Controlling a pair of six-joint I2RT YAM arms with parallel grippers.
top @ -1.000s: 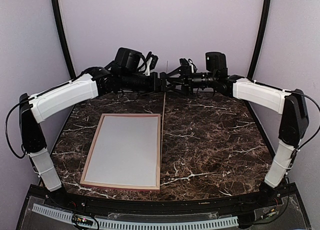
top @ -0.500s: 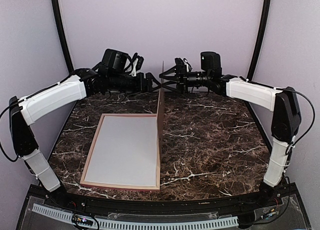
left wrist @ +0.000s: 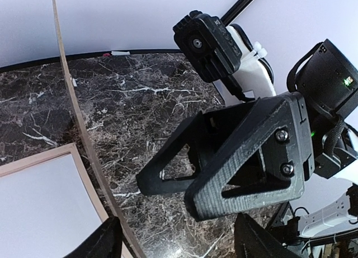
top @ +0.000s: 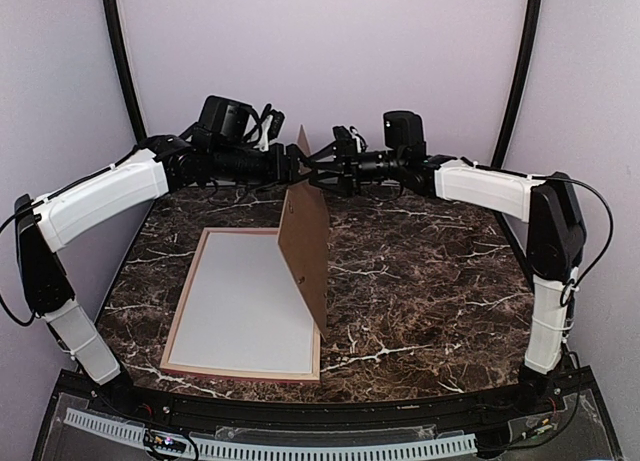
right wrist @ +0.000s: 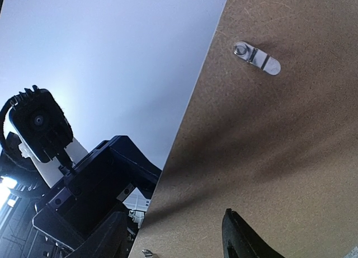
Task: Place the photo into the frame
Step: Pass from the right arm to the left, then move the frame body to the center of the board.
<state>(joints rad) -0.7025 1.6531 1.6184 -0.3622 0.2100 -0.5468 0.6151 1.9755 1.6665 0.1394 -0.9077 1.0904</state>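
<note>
The frame (top: 240, 369) lies flat at the table's left middle, pale wood up, filled by a grey-white sheet (top: 250, 301); its corner shows in the left wrist view (left wrist: 33, 160). The photo's picture side is nowhere to be seen. A brown backing board (top: 308, 251) stands on its lower edge by the frame's right rail, leaning left over it. My left gripper (top: 293, 166) is open at the board's top, the thin board edge (left wrist: 84, 135) just inside one finger. My right gripper (top: 322, 176) is open against the board's brown face (right wrist: 279, 146).
The table is dark marble (top: 430, 281). A metal turn clip (right wrist: 257, 57) sits on the backing board. The two grippers almost meet at the back centre, near the rear wall. In the left wrist view the right gripper's fingers (left wrist: 235, 157) are close in front.
The backing board has tipped from upright and edge-on to leaning left over the frame. Both grippers moved left with its top. The left jaws narrowed a little.
</note>
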